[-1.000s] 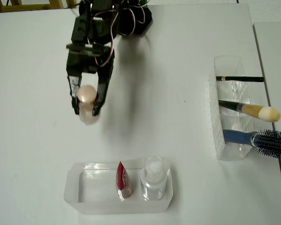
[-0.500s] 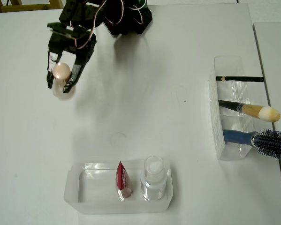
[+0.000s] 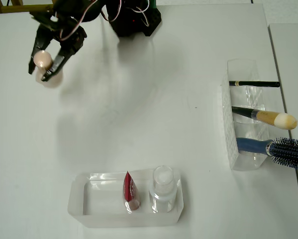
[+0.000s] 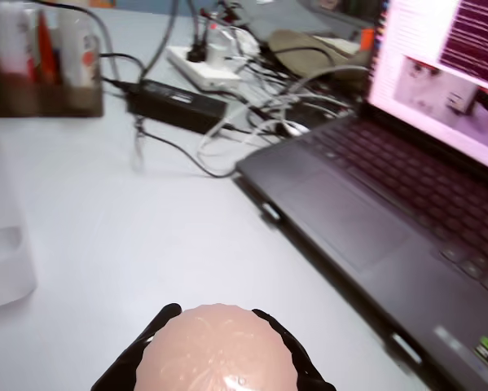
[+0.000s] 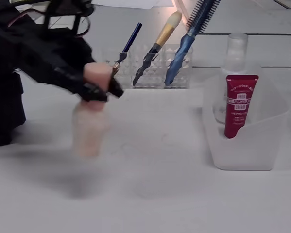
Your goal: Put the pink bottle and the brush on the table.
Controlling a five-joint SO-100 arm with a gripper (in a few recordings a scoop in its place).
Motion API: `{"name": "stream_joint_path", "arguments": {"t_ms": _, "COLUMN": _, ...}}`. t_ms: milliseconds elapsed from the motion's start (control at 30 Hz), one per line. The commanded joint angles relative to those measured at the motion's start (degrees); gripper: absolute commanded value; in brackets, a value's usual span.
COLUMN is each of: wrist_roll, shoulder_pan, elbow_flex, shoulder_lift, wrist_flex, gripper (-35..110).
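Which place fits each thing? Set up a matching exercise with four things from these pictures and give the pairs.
Things:
1. pink bottle
2. brush
3. red tube
4. hairbrush

Places:
A. tray, beside the clear bottle
B. holder's middle slot
C. between the gripper's fingers
D. holder's slot nearest the tray

Pairs: 1-C, 2-B, 3-A, 4-D
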Motion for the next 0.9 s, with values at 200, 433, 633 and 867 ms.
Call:
{"name": "stream_joint_path", "arguments": {"t_ms": 200, "wrist_roll": 5.89, "shoulder_pan": 7.82, "elbow_flex": 2.20, "shoulder_lift": 3.25, "wrist_flex": -2.29, "gripper": 0}}
{"name": "stream_joint_path", "arguments": {"t_ms": 433, "wrist_roll": 6.42, "shoulder_pan": 13.54, "elbow_flex": 5.36, "shoulder_lift": 3.78, "wrist_flex": -4.39, "gripper": 0}}
{"name": "stream_joint_path", "arguments": {"t_ms": 633, "wrist_roll": 5.10, "shoulder_pan": 18.11, "elbow_flex": 6.42, "shoulder_lift": 2.90, "wrist_flex": -8.26, "gripper": 0}}
{"name": "stream_joint_path", "arguments": {"t_ms": 867, "wrist_roll": 3.43, "shoulder_pan": 21.88, "elbow_flex": 7.29, "shoulder_lift": 0.44, "wrist_flex": -14.24, "gripper": 0}}
